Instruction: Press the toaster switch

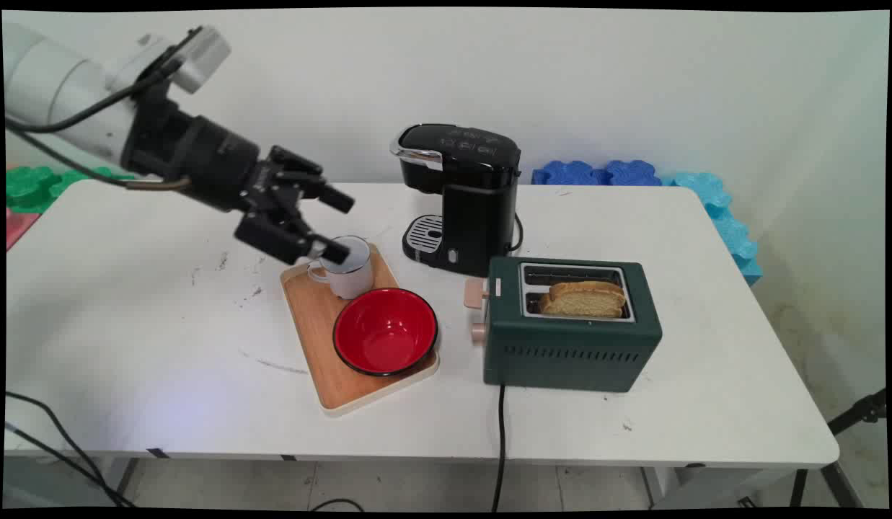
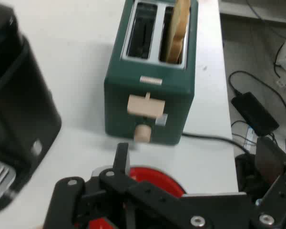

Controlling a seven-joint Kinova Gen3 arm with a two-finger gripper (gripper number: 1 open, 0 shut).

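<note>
My gripper [image 1: 339,225] is open, its two black fingers spread wide, and it hangs over the far end of the wooden tray [image 1: 317,339]. Its lower finger [image 1: 329,249] crosses the rim of the white mug [image 1: 348,275], which stands upright on the tray; I cannot tell if they touch. Nothing sits between the fingers. A red bowl [image 1: 385,331] lies on the tray just in front of the mug. In the hand view the red bowl [image 2: 155,177] peeks out behind the linkage, and the green toaster [image 2: 150,90] lies straight ahead.
A black coffee machine [image 1: 461,194] stands behind the tray, also at the hand view's left [image 2: 14,114]. The green toaster [image 1: 570,324] holds a bread slice [image 1: 584,299] in its near slot, with its cord running over the front edge. Blue and green foam blocks line the table's back.
</note>
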